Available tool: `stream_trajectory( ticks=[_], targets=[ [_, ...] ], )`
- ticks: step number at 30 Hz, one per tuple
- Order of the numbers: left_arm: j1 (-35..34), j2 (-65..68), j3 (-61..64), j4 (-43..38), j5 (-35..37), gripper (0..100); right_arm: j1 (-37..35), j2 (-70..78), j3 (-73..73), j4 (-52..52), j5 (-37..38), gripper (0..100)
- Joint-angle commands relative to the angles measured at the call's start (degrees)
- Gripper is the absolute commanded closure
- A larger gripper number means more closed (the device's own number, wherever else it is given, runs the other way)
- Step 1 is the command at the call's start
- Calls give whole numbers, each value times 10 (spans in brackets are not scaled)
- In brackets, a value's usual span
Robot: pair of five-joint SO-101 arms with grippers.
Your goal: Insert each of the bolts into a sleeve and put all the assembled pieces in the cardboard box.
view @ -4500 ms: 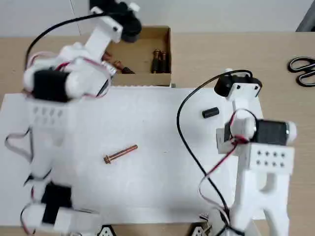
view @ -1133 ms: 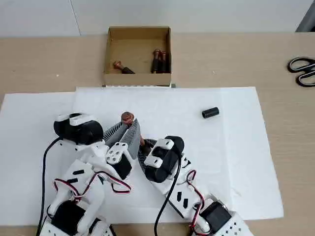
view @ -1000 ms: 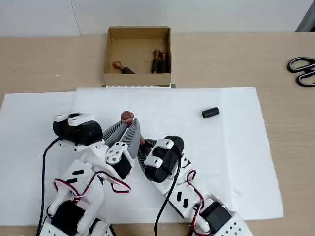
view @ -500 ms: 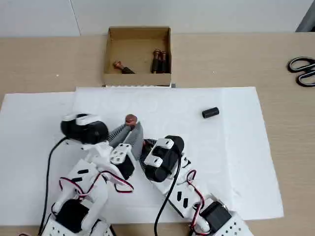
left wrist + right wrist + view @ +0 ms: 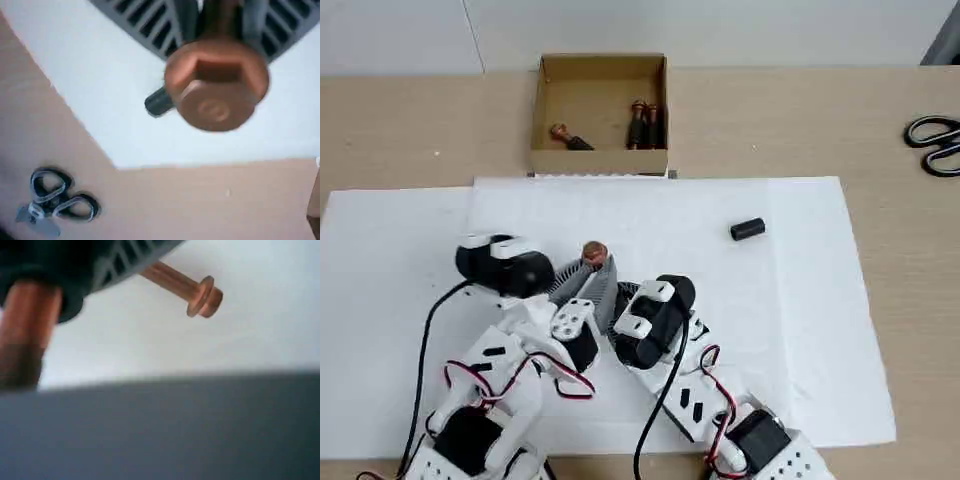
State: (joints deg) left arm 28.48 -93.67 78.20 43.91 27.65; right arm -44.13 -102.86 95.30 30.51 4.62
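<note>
White paper (image 5: 800,330) on wooden table (image 5: 770,110), cardboard box (image 5: 600,160), scissors (image 5: 935,145)

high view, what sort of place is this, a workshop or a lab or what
Most likely a small robotics lab bench rather than a workshop: two robot arms sit over a white sheet on a wooden table, with a cardboard box and scissors nearby.

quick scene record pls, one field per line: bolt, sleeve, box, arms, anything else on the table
bolt: copper, clamped in the left gripper, head sticking out past the fingertips
sleeve: black, lying loose on the white sheet, apart from both arms
cardboard box: beyond the sheet, assembled pieces inside
right arm: close beside the left gripper
scissors: on the bare table
</note>
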Motion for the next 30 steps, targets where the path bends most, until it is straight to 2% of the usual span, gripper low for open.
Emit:
stream_trajectory(
  ticks=[1, 9, 15, 26, 30],
  targets=[
    [18, -6, -40, 33, -4, 994, -1, -10, -19, -14, 7, 997],
    [20, -6, -72, 113, -4, 994, -1, -10, -19, -14, 7, 997],
    [81, -6, -67, 157, -2, 994, -1, -10, -21, -17, 7, 997],
    [79, -6, -1, 145, -4, 994, -1, -10, -25, -17, 7, 997],
    [50, -6, 6, 115, -4, 994, -1, -10, -25, -17, 7, 997]
  ],
)
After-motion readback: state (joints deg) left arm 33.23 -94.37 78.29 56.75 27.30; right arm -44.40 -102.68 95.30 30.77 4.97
